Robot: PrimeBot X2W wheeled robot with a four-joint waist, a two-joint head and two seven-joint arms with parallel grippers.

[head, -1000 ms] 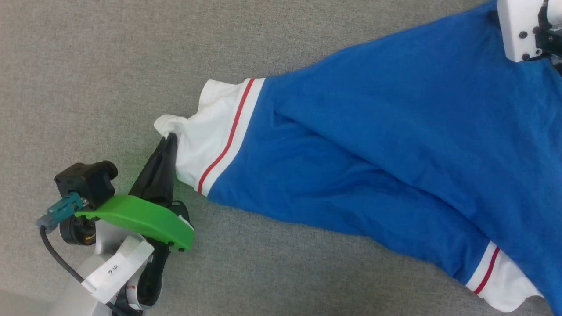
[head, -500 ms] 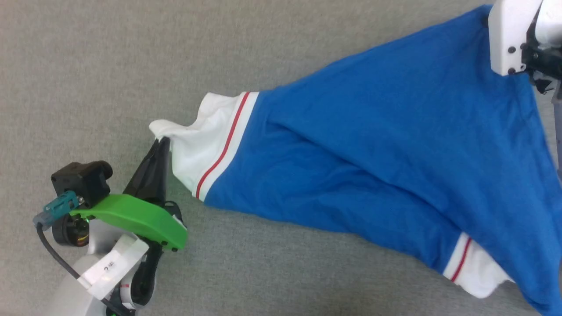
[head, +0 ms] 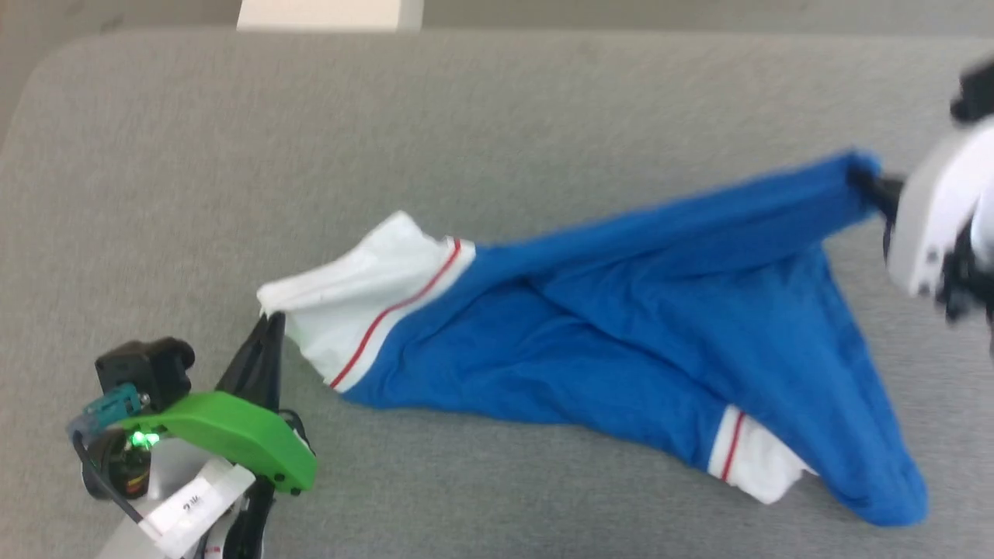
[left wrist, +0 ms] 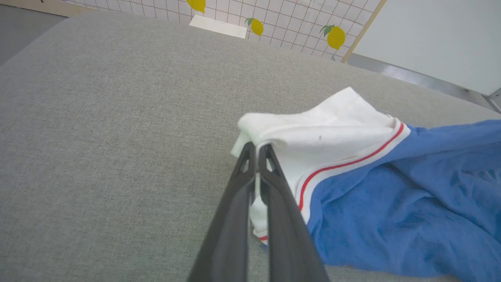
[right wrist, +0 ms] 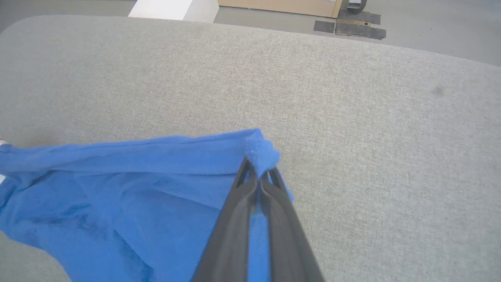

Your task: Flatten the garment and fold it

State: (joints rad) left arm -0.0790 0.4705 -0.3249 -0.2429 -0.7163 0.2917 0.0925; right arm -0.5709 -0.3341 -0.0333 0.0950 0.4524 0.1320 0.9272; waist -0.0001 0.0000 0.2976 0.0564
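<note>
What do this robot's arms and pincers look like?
The left gripper and right gripper each have two long, dark, tapering fingers. The left wrist wears a bright green cover, a black cable with a teal plug, and a white printed label; the right has a white housing.

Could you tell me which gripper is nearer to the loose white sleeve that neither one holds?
Right. The right gripper, shut on the garment's blue corner, is beyond the loose sleeve; the left gripper, pinching the other white sleeve, sits far off to its left.
</note>
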